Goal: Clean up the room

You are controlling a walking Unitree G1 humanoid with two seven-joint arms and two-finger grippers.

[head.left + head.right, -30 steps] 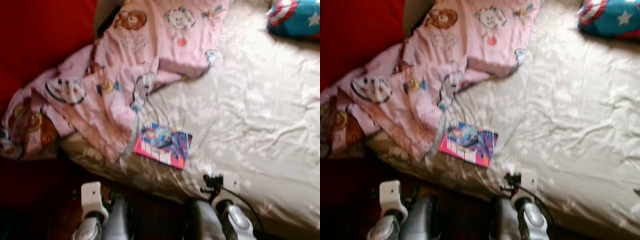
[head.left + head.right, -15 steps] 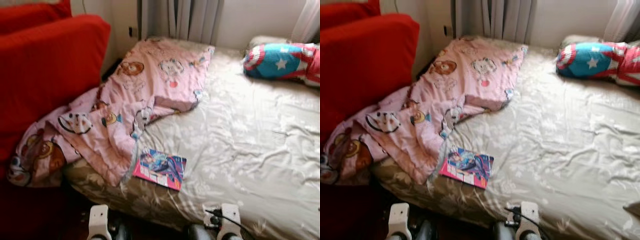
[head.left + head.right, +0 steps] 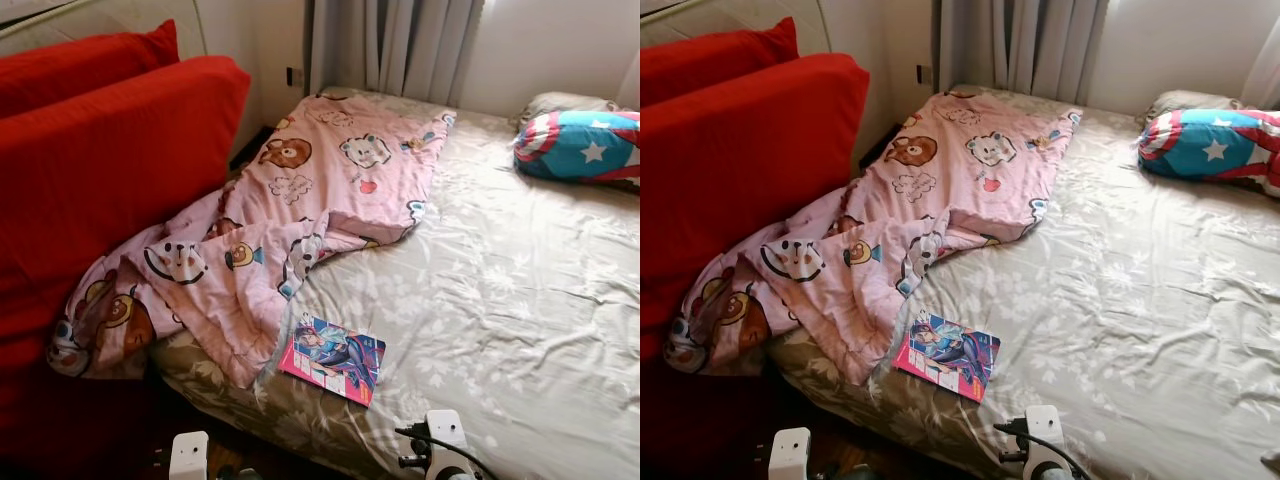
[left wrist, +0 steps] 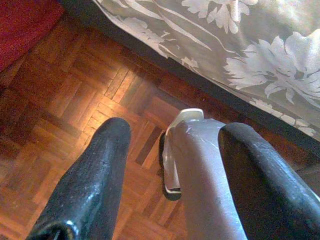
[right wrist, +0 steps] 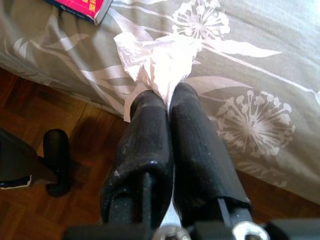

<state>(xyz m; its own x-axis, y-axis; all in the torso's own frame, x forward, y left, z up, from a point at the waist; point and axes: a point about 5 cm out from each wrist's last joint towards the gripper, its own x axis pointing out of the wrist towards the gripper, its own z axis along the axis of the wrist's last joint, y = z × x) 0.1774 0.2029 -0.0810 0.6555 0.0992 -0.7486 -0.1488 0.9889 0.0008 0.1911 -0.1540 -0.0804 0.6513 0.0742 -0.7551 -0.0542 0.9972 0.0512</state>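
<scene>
The right claw is clamped on a crumpled white tissue, held low at the bed's near edge. The left claw hangs apart over the wood floor. With trash in hand, the next move is probably finding a bin; a comic book and pink blanket remain.

Pink cartoon-print blanket, red cushions, floral grey-beige sheet
</scene>
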